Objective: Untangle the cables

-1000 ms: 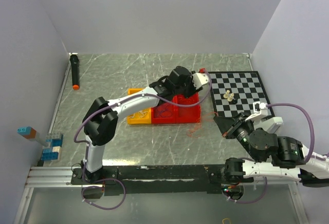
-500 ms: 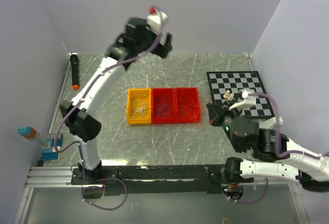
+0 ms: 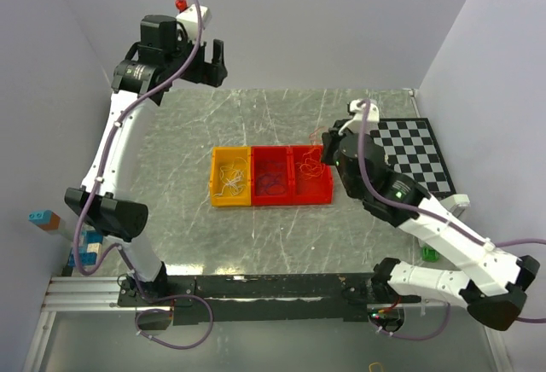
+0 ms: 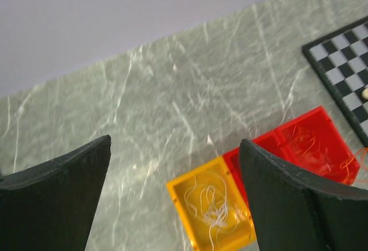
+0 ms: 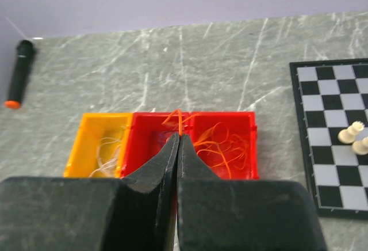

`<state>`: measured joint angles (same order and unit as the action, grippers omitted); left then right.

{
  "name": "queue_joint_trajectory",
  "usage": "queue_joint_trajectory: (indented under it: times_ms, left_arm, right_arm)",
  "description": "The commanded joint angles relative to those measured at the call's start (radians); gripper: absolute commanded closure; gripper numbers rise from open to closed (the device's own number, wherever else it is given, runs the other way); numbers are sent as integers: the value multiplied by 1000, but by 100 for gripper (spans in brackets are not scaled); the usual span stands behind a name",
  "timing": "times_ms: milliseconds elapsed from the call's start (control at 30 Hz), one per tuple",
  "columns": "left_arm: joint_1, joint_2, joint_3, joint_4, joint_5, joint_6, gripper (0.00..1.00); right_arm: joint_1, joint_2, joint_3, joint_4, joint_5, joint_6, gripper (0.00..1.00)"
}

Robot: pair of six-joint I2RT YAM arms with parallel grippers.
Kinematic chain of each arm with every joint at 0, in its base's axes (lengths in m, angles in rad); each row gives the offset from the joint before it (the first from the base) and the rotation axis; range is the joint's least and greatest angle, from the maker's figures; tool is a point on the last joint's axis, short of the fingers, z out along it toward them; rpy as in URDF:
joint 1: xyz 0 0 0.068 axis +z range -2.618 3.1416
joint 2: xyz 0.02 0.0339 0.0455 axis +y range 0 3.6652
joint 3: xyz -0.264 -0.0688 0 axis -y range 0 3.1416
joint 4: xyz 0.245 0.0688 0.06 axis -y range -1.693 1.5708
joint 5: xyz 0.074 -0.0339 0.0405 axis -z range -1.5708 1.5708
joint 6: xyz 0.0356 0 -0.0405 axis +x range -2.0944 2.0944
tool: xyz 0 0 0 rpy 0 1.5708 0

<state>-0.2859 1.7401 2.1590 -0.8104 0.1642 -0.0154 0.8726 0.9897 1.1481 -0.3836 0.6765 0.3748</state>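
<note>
1. The right pincer (image 5: pixel 178 137) is pressed together on a strand of the orange wire (image 5: pixel 221 144), probably to draw it clear of its bin.
2. The left pincer (image 4: pixel 175 143) hangs spread and empty, high at eleven o'clock, seemingly parked out of the way.
3. The right red bin (image 5: pixel 230 114) holds the rest of that wire. At its nine o'clock, the middle red bin (image 5: pixel 150 116) holds purple wire (image 3: pixel 271 183). Farther toward nine, the yellow bin (image 5: pixel 86 116) holds white wire (image 4: pixel 210 208).

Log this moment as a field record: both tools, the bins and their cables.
left tool: open, raised high, empty
right tool: shut on a strand of the orange cables
yellow bin: white cables
red tray, middle compartment: purple-blue cables
red tray, right compartment: orange cables
chessboard: right of the bins, pale pieces on it
</note>
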Motion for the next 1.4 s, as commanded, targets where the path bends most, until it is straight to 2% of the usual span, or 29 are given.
queue_joint_trajectory:
  times_ms: [0, 400, 800, 967, 1133, 1367]
  left_arm:
    - [31, -21, 15, -88, 15, -26, 3]
    - [57, -116, -102, -50, 29, -58, 3]
    - [83, -91, -105, -65, 20, -89, 3]
    - [103, -116, -158, -36, 34, -89, 3]
    - [105, -136, -203, -18, 35, -77, 3]
    - [114, -157, -287, 10, 21, -51, 3]
  right_arm:
    - [-64, 42, 56, 78, -78, -79, 100]
    - [-188, 132, -27, 123, -166, -82, 100]
    - [-216, 245, -172, 121, -226, 12, 100]
    - [-234, 302, -223, 107, -252, 68, 100]
    - [-250, 407, -203, 100, -296, 87, 100]
    - [-313, 589, -77, 32, -397, 127, 98]
